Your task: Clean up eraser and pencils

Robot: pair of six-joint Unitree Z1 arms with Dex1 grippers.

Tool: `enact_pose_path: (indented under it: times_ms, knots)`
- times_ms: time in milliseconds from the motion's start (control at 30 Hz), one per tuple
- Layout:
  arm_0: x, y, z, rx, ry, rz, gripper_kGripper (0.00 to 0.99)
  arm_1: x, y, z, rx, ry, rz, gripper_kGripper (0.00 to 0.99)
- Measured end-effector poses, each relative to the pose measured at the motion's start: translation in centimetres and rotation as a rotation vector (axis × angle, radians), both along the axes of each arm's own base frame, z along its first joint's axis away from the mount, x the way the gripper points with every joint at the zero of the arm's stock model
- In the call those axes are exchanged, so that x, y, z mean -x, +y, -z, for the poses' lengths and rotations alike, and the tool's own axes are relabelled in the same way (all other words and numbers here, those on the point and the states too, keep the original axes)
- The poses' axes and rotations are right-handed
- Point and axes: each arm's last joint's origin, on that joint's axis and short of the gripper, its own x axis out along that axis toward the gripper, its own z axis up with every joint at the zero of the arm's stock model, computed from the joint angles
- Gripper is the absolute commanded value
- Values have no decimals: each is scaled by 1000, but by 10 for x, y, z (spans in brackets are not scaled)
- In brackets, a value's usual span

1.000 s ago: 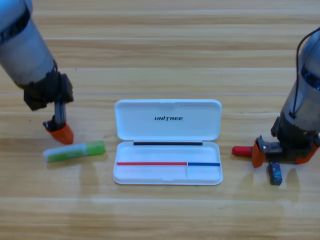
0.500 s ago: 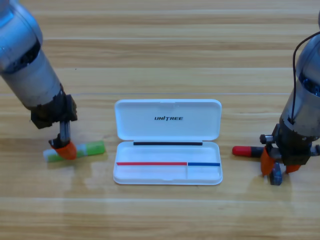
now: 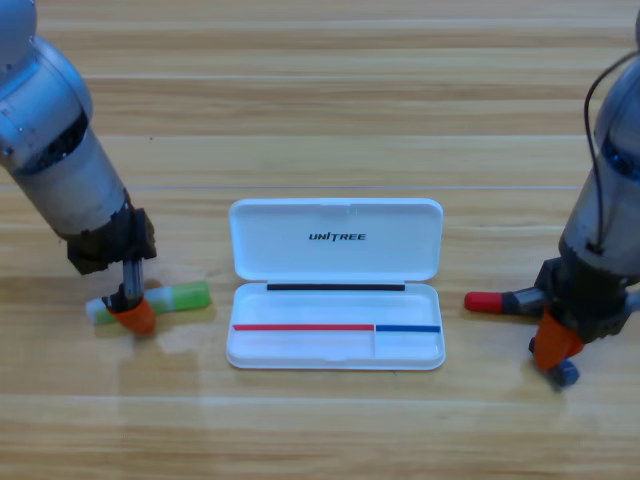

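On a wooden desk (image 3: 320, 120), the left gripper (image 3: 133, 316) points down onto the green pencil (image 3: 175, 297), which lies left-right just left of the open white case (image 3: 336, 250). The right gripper (image 3: 556, 345) covers the eraser (image 3: 567, 374). The black pencil (image 3: 495, 301), red end toward the case, runs left-right beneath that arm. Whether either gripper is apart or together cannot be told.

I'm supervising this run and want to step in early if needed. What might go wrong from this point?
The left gripper is down on the whitish part of the green pencil, a little off its middle, so if lifted there it might tilt or slip. The right gripper covers most of the eraser; only a corner shows, so a poor grip could go unnoticed. The black pencil lies close beside that gripper and might get knocked, perhaps away from the white case.
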Motion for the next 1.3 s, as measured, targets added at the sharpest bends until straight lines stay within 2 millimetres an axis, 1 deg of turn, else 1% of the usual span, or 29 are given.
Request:
enact_pose_path:
  times_ms: [100, 133, 233, 267, 300, 400, 467, 500, 533, 600, 700, 767, 900, 967, 1000, 1033, 1067, 1200, 1300]
  knots:
    - [0, 0, 3, 3, -6, 0, 971, 1, 2, -26, -7, -13, -196, 0]
    - [1, 1, 5, 0, 0, 0, 960, 2, 5, -40, -14, -26, -276, 0]
    - [0, 0, 8, -3, 6, 0, 940, 8, 11, -75, -26, -49, -437, 0]
    - [0, 0, 9, -3, 6, -1, 928, 11, 13, -82, -28, -52, -489, 0]
    - [-1, 0, 10, -4, 6, -1, 916, 13, 15, -86, -32, -59, -535, 0]
    - [-1, 0, 10, -3, 8, 0, 885, 21, 26, -93, -46, -88, -772, 0]
    - [-1, 0, 10, -3, 8, 0, 834, 22, 36, -99, -55, -132, -919, 0]
    - [-1, 0, 11, -4, 9, 0, 828, 21, 42, -100, -51, -147, -960, 0]
    - [-1, 0, 11, -3, 10, 0, 790, 20, 47, -99, -48, -157, -1000, 0]
    - [-1, -1, 11, -3, 11, 0, 747, 16, 56, -95, -41, -162, -1044, 0]
    - [-1, -1, 12, -2, 13, 0, 621, 8, 75, -88, -35, -171, -1066, 0]
    - [-1, -1, 13, -1, 15, 1, 515, 3, 87, -82, -33, -176, -1087, 0]
    - [-2, -1, 14, -8, 16, 25, 353, -7, 105, -67, -24, -174, -1113, 0]
    - [-2, -1, 14, -10, 16, 33, 236, -11, 111, -58, -20, -161, -1117, 0]
    - [-2, -1, 14, -11, 17, 36, 149, -12, 114, -54, -19, -156, -1119, 0]
    - [-2, -1, 14, -12, 17, 39, 21, -13, 116, -50, -16, -148, -1121, 0]
    - [-2, -1, 15, -14, 17, 45, 0, -14, 117, -48, -15, -145, -1123, 0]
    - [-2, -2, 14, -16, 15, 59, 0, -16, 123, -41, -13, -139, -1136, 0]
    - [-2, -2, 14, -16, 15, 57, 0, -16, 124, -41, -15, -143, -1141, 0]
